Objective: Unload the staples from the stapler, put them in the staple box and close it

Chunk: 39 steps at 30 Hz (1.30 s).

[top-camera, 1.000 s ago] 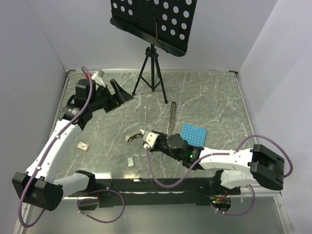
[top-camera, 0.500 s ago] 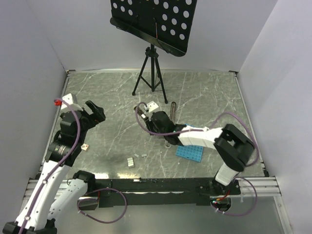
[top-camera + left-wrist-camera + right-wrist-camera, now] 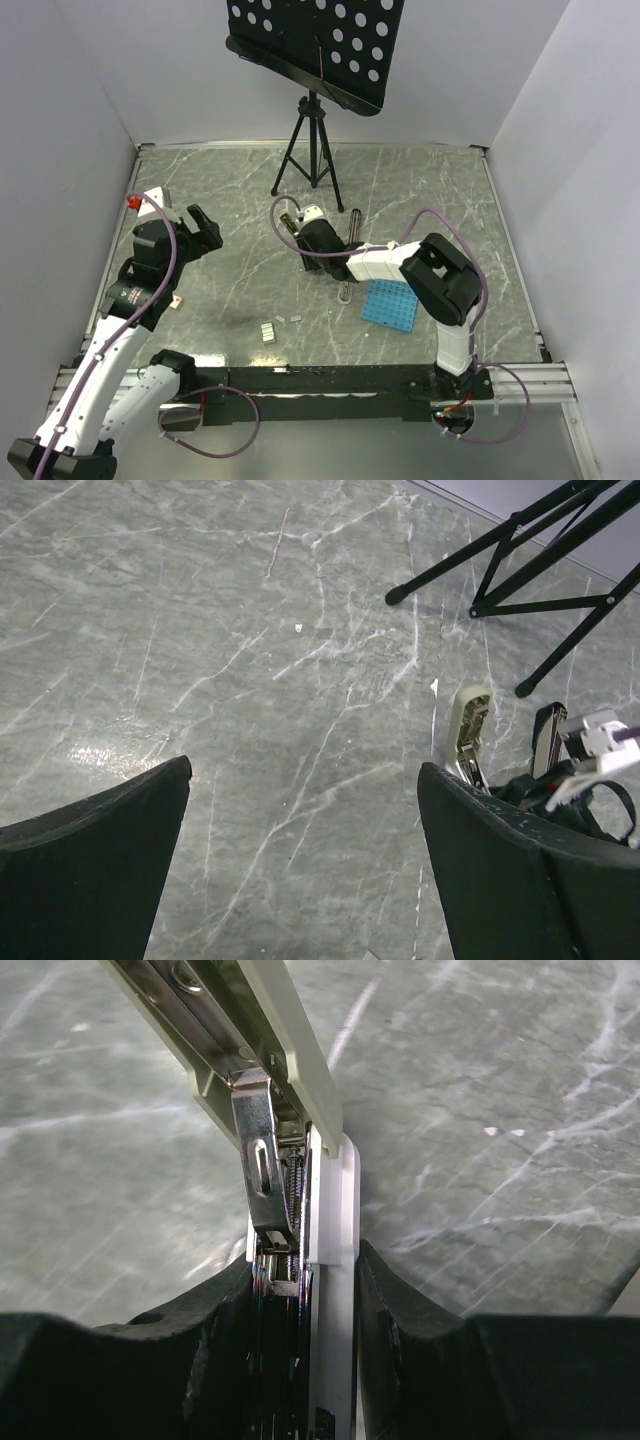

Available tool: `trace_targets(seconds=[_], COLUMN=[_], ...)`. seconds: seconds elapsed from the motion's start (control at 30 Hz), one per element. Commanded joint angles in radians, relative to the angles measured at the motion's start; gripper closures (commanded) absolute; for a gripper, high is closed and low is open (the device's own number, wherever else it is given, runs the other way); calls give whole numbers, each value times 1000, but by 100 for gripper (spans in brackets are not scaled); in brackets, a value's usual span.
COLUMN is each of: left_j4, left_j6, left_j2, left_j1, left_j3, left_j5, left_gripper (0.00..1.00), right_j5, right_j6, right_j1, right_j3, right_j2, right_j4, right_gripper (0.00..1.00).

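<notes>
The slim cream and silver stapler (image 3: 262, 1100) sticks out from my right gripper (image 3: 305, 1270), which is shut on its rear end. Seen from above, the stapler (image 3: 287, 224) is held mid-table in front of the tripod by the right gripper (image 3: 301, 231). It also shows at the right of the left wrist view as the stapler (image 3: 470, 730). My left gripper (image 3: 205, 231) hangs at the left, well apart from the stapler, and in its own view this gripper (image 3: 305, 770) is open over bare marble. Small grey staples (image 3: 268, 330) lie near the front, with another strip (image 3: 296, 319) beside them.
A blue perforated tray (image 3: 390, 303) lies right of centre, under the right arm. A thin dark bar (image 3: 354, 228) lies behind it. A music stand's tripod (image 3: 309, 150) stands at the back. A small card (image 3: 176, 300) lies by the left arm.
The right arm has swung the stapler from the front centre back toward the tripod. The left gripper has come from the far-left back toward the front and stayed open. The blue tray has shifted forward.
</notes>
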State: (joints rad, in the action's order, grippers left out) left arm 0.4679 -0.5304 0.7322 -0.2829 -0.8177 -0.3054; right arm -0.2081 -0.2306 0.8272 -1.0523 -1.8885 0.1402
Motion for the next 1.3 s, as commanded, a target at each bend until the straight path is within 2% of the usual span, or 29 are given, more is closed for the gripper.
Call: trace_targets(seconds=[0.0, 0.87, 1.27], left_j4=[-40, -41, -45], left_j6=[27, 33, 36], left_j2=[-19, 9, 13], left_j1=[2, 2, 2], left_j3=[-14, -14, -12], left_j5=[9, 49, 65], left_gripper=[1, 1, 1], right_j5=[-2, -33, -17], right_j6=[-45, -33, -27], right_j1=[-22, -26, -26], right_j3=[-55, 12, 40], right_j2=[-32, 3, 19], right_j4=[29, 61, 85], right_gripper=[93, 68, 50])
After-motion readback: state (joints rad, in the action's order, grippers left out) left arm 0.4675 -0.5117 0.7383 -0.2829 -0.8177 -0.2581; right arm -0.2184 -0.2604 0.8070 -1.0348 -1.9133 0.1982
